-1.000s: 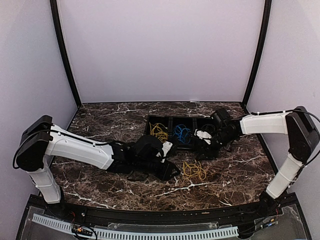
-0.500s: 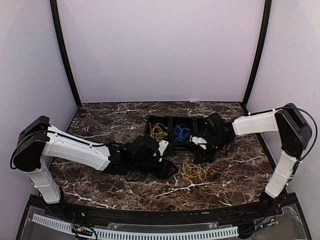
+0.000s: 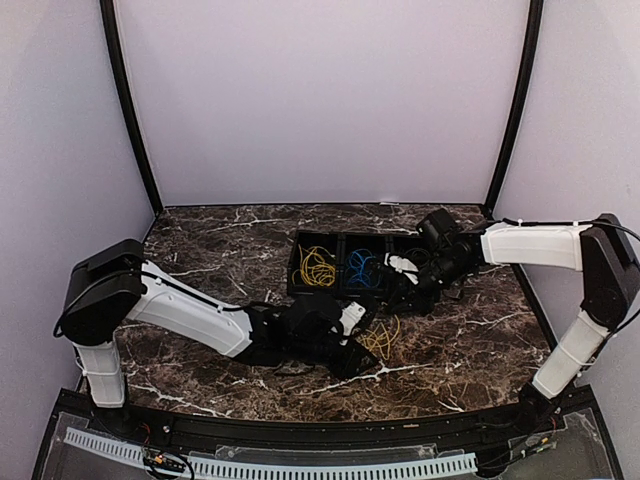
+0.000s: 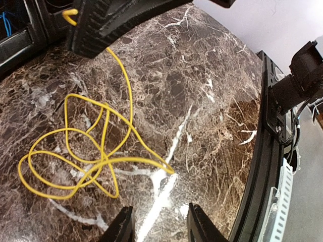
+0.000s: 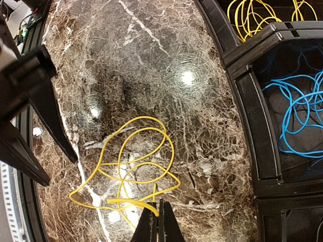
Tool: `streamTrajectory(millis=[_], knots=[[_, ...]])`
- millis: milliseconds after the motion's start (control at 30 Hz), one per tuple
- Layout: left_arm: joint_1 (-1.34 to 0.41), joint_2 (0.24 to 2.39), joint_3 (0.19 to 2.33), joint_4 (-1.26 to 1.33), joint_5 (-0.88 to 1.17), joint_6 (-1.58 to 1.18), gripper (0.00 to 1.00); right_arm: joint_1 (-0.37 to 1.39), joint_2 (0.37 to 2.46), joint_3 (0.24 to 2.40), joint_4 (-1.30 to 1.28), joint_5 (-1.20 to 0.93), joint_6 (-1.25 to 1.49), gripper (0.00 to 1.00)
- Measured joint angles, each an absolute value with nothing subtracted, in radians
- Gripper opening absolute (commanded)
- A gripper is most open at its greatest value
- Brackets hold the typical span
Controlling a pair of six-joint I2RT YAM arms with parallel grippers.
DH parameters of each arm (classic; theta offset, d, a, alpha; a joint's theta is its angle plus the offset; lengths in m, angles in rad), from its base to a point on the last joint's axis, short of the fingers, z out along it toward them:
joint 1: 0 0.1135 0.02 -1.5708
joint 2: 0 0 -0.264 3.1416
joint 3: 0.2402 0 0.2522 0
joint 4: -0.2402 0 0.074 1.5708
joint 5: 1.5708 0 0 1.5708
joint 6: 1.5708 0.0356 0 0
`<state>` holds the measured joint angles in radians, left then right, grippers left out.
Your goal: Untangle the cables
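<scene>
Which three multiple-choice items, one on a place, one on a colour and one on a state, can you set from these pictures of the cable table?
1. Where does the loose yellow cable lie?
A. hung on the back wall
B. on the marble table, in front of the tray
C. draped over an arm

2. What colour are the cables in the tray's middle compartment?
A. blue
B. red
C. white

3. How is the right pincer?
A. wide open, holding nothing
B. shut on the loose yellow cable
C. shut on the tray's rim

Key:
1 B: its loops rest on bare marble.
2 A: blue cables fill that compartment.
3 B: the right wrist view shows the fingers closed together on the cable's end.
</scene>
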<state>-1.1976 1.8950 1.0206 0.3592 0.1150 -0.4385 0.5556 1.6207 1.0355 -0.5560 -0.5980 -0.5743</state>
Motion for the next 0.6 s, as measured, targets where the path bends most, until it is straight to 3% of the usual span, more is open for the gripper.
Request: streamTrajectory(millis=[600], knots=[[-1.202,2.032,1.16,0.234,-0.004,-0.404,0.22,0.556,1.626,1.036,-0.568,-0.61,-0.567,0.0]])
